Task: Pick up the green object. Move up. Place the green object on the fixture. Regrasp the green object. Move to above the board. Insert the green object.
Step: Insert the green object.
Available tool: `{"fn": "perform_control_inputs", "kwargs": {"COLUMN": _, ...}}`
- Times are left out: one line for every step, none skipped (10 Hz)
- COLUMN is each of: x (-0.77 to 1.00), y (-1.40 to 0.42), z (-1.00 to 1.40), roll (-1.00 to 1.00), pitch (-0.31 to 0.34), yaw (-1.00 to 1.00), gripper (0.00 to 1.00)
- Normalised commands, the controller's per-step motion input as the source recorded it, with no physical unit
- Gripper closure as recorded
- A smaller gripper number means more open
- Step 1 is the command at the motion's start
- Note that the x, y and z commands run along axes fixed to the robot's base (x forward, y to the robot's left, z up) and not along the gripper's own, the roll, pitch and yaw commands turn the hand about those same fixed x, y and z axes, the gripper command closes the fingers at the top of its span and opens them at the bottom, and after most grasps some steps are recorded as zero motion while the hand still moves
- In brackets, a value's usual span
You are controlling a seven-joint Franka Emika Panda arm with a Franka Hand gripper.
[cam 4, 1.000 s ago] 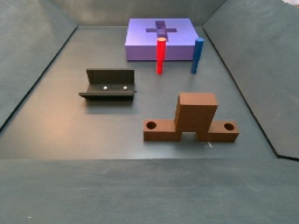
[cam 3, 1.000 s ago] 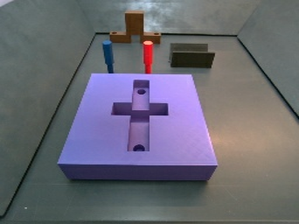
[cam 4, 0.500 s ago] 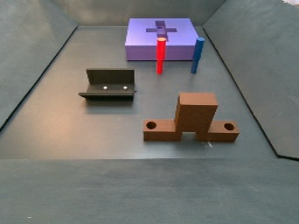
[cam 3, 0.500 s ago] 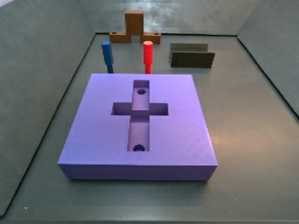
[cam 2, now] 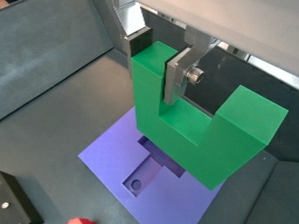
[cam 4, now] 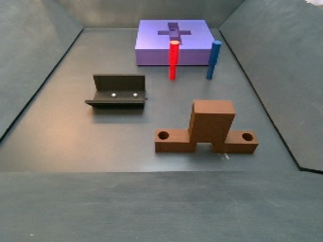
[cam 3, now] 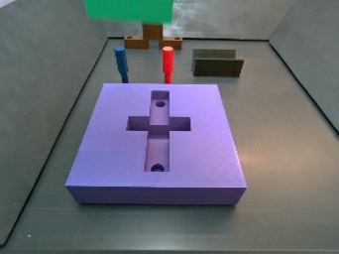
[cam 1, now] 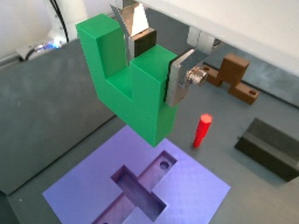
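A red peg (cam 3: 169, 63) and a blue peg (cam 3: 121, 64) stand upright side by side on the grey floor (cam 4: 76, 123). A brown upside-down-T-shaped stand (cam 4: 209, 129) sits near them, apart from both.

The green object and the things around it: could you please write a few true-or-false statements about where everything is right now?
1. The claw is shut on the green object. True.
2. The green object sits seated in the cross recess of the board. False: it hangs above the board, whose recess is empty in a side view.
3. The red peg stands upright on the floor beyond the board. True.
4. The blue peg lies flat on the board. False: it stands upright on the floor beside the board.
5. The fixture carries the green object. False: nothing rests on it.
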Motion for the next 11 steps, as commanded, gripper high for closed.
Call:
{"fn": "perform_control_inputs", "kwargs": {"x": -0.02, "y": 0.00, "z": -0.46, "roll": -0.26, "pitch": -0.123, "yaw": 0.00, "gripper": 1.00}}
{"fn": "perform_control_inputs", "kwargs": {"x": 0.00, "y": 0.00, "z": -0.41, "roll": -0.26, "pitch": -0.096, "yaw": 0.00, "gripper": 1.00}}
{"fn": "perform_control_inputs", "kwargs": {"x": 0.00, "y": 0.00, "z": -0.35, "roll": -0.26, "pitch": -0.069, "yaw": 0.00, "gripper": 1.00}}
{"fn": "perform_control_inputs", "kwargs": {"x": 0.01, "y": 0.00, "z": -0.27, "roll": -0.22, "pitch": -0.023, "yaw": 0.00, "gripper": 1.00}}
{"fn": "perform_control_inputs", "kwargs": {"x": 0.00, "y": 0.00, "z": -0.26, "roll": -0.22, "pitch": -0.026, "yaw": 0.00, "gripper": 1.00}}
{"fn": "perform_control_inputs", "kwargs": {"x": 0.00, "y": 0.00, "z": -0.21, "roll": -0.20, "pitch": -0.011, "yaw": 0.00, "gripper": 1.00}}
{"fn": "perform_control_inputs", "kwargs": {"x": 0.00, "y": 0.00, "z": -0.17, "roll": -0.15, "pitch": -0.010, "yaw": 0.00, "gripper": 1.00}}
{"fn": "perform_control_inputs", "kwargs": {"x": 0.00, "y": 0.00, "z": -0.14, "roll": -0.12, "pitch": 0.000, "yaw": 0.01, "gripper": 1.00}}
{"fn": "perform_control_inputs", "kwargs": {"x": 0.00, "y": 0.00, "z": -0.14, "roll": -0.11, "pitch": -0.007, "yaw": 0.01, "gripper": 1.00}}
{"fn": "perform_control_inputs", "kwargs": {"x": 0.00, "y": 0.00, "z": -0.15, "roll": -0.10, "pitch": -0.004, "yaw": 0.01, "gripper": 1.00}}
{"fn": "perform_control_inputs", "kwargs": {"x": 0.00, "y": 0.00, "z": -0.13, "roll": -0.10, "pitch": -0.020, "yaw": 0.01, "gripper": 1.00}}
